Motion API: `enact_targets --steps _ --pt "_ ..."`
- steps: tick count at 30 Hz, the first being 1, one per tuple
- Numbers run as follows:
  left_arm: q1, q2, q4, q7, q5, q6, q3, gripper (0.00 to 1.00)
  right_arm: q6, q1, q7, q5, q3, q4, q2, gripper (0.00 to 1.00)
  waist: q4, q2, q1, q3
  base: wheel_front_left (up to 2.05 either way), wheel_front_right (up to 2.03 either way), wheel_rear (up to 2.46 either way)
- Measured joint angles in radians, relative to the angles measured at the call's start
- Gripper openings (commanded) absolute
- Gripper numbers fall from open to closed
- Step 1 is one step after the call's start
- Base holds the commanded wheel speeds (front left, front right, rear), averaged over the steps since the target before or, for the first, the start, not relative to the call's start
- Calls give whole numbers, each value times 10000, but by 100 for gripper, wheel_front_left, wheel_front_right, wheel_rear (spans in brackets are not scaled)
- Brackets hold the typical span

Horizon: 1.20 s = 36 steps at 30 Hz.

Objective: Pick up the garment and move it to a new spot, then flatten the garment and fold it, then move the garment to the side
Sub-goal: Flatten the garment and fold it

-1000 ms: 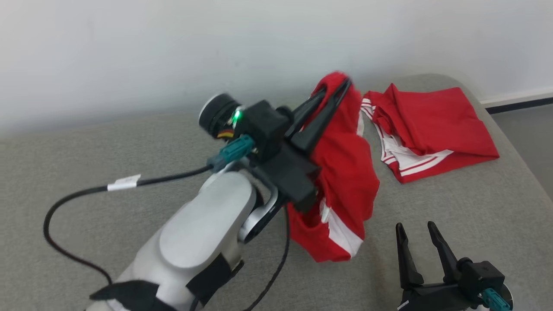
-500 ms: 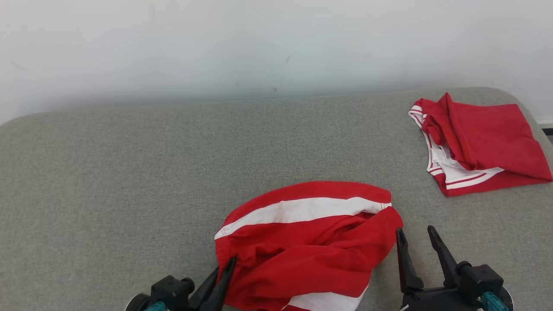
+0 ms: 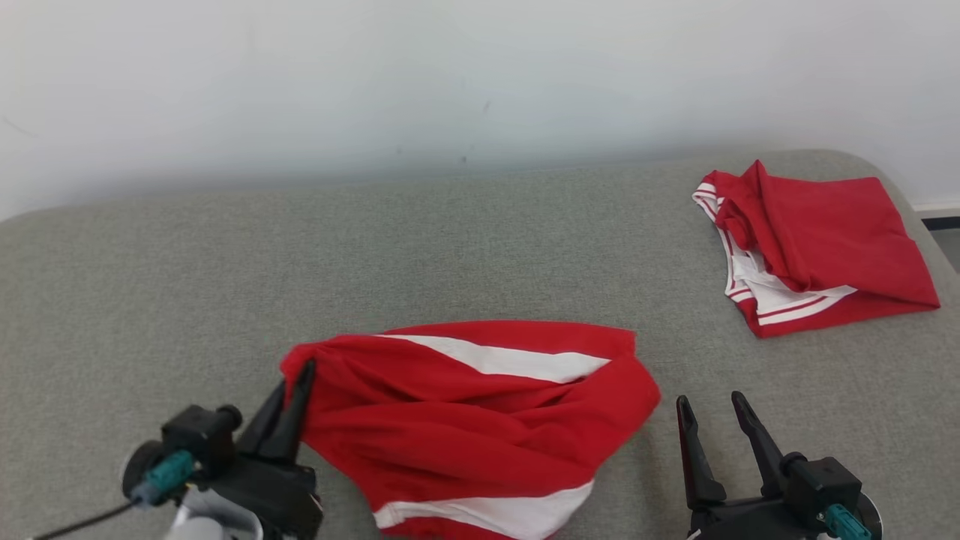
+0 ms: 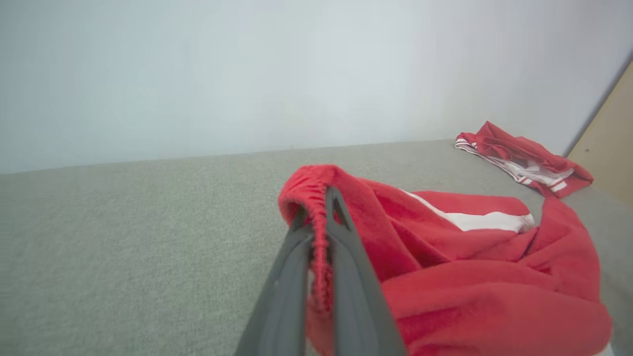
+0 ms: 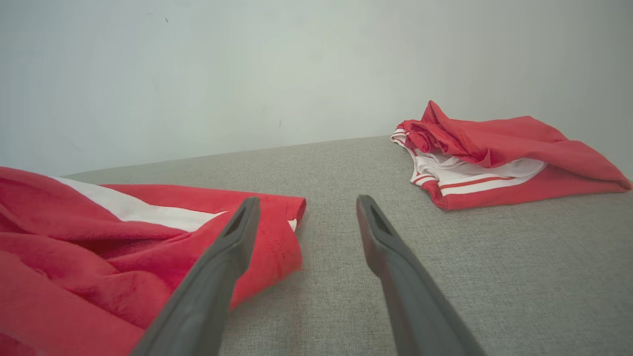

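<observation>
We see a grey fabric-covered surface [image 3: 225,262] w/ a rounded far-right corner, running back to a plain white wall [image 3: 450,75]. Near that corner a folded red garment [image 3: 825,232] lies flat on the fabric, w/ white trim & thin red stripes showing along its left & front edges. Past the corner there's a dark skirting strip [image 3: 941,222] at the wall's foot. In left wrist view we catch a tan panel [image 4: 610,143] at the right edge; can't tell what it is.

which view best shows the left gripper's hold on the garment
Left wrist view: close up, the left gripper is shut on the hem of the garment. The head view shows that grip small; the right wrist view shows the garment's other end.
</observation>
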Motion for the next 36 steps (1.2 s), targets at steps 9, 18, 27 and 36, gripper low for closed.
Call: enact_targets --steps 9,18,27,36 --pt "-1255 313 1791 -2 249 -573 349 0 0 -162 0 -25 19 54 2 100 -474 0 1 177 0 0 0" --pt "-1368 169 2426 -2 324 -652 784 100 0 -132 0 -21 -125 79 0 100 -501 0 2 164 0 0 0" --pt "355 -366 1003 -2 627 -667 1511 100 0 78 2 136 -163 86 2 100 -79 0 1 -10 0 0 0" --pt "1765 -848 63 -2 892 -286 1948 100 0 108 0 151 -105 136 2 100 348 0 0 -143 0 0 0"
